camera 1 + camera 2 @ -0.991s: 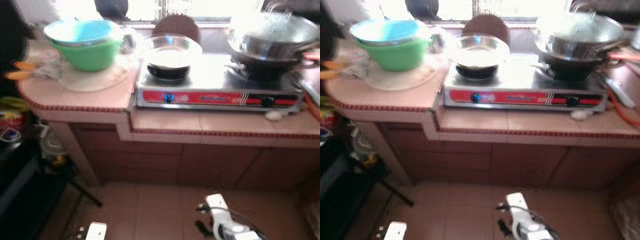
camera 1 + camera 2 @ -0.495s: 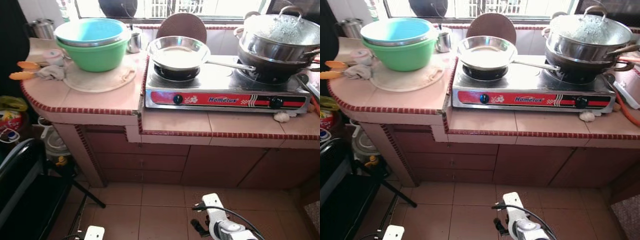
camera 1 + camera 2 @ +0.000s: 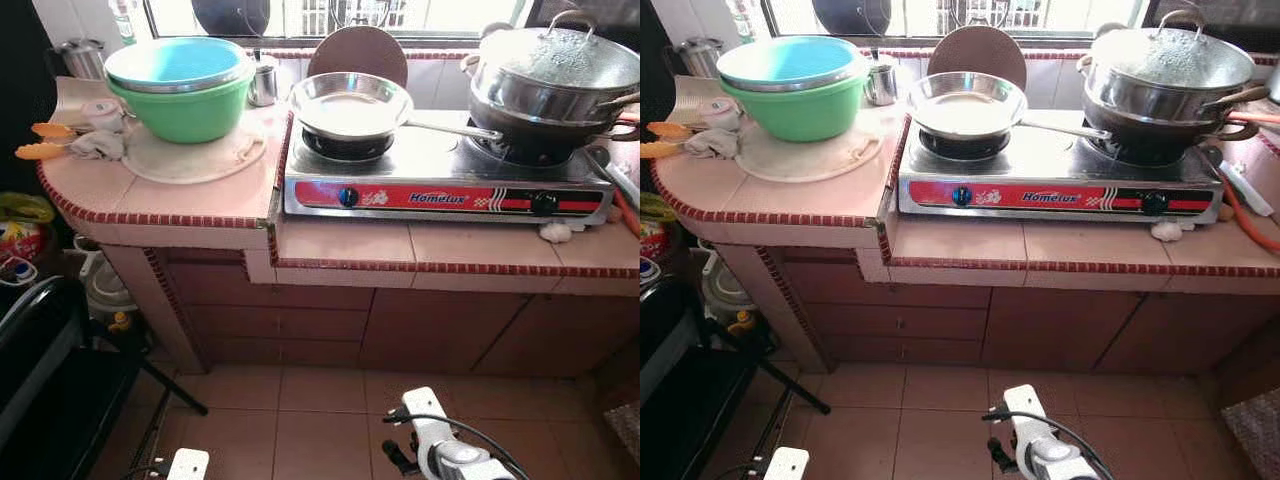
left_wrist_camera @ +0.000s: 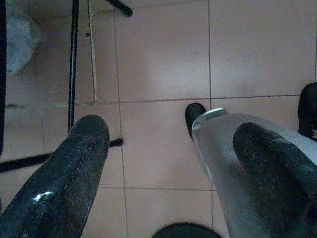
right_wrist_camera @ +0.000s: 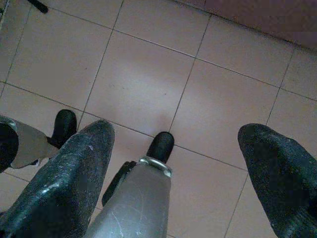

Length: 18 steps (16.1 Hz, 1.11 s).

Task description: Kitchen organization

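A tiled kitchen counter [image 3: 340, 245] stands before me. On it sits a red-fronted two-burner stove [image 3: 440, 197]. An empty steel frying pan [image 3: 350, 104] rests on the stove's left burner, and a lidded steel pot [image 3: 555, 62] sits in a dark wok on the right one. Left of the stove, a green bowl [image 3: 185, 112] holds a blue bowl [image 3: 175, 60] and stands on a round mat [image 3: 190, 160]. Both arms hang low. My left gripper [image 4: 173, 183] and right gripper [image 5: 173, 183] are open over the floor tiles, holding nothing.
A metal cup [image 3: 264, 82] and a round brown board [image 3: 358, 48] stand by the window. A cloth [image 3: 98, 146] and orange-handled utensils [image 3: 40, 150] lie at the counter's left end, a garlic bulb [image 3: 553, 232] at its right. A black chair [image 3: 50, 370] is at lower left.
The blur of one second ago is gone and the picture has shifted slightly with the camera. Nothing on the counter has moved, and both arms still hang low but have shifted a little sideways.
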Motion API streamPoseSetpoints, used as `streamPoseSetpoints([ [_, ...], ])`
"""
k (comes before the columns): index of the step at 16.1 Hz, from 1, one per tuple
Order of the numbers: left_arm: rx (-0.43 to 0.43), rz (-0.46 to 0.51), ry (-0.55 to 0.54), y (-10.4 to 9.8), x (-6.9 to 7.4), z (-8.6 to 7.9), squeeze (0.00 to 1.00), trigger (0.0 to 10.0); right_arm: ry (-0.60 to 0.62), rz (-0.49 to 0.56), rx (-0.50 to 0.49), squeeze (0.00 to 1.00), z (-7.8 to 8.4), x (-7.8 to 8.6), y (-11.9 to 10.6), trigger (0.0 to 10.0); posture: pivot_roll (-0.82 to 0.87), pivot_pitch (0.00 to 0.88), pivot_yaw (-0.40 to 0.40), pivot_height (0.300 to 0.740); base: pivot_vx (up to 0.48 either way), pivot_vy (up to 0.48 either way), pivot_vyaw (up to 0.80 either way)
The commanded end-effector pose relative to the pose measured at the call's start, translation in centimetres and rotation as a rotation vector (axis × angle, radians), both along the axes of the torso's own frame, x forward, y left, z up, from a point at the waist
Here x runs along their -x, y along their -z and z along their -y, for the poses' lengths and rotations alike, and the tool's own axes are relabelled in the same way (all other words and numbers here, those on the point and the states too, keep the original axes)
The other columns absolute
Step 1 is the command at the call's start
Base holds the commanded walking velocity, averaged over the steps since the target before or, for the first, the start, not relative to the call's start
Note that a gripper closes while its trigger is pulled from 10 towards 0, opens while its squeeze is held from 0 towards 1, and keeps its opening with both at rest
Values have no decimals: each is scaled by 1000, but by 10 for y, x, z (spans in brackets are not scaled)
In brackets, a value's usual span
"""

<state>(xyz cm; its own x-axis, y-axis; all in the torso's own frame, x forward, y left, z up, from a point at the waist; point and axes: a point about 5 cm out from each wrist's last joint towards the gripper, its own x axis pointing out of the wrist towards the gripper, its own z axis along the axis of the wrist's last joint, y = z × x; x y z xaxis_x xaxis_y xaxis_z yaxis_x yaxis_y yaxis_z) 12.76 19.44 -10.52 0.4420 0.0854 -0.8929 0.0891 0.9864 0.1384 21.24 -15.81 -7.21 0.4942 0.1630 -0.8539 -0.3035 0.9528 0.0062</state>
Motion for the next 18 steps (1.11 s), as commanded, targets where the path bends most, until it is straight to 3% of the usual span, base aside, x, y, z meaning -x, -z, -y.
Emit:
streamPoseSetpoints([
  [1, 45, -42, -10, 5, 11, 13, 0, 10000, 0, -2, -1, 0, 0, -1, -1, 10000, 0, 19, -35, 740, 0, 0, -781],
  [8, 32, -52, -1, 6, 15, 11, 0, 10000, -4, 2, -6, 0, -1, -1, -1, 10000, 4, 26, -32, 740, 0, 0, 0],
  [12, 26, -47, -7, 6, 15, 9, 0, 10000, 63, -3, -47, 0, -3, -1, -1, 10000, 5, 35, -28, 740, 0, 0, 0],
  [18, -45, -7, 17, -2, -2, -9, 0, 10000, 110, -27, -88, 0, -9, 10, 6, 10000, -21, 33, 31, 740, 0, 0, 0],
])
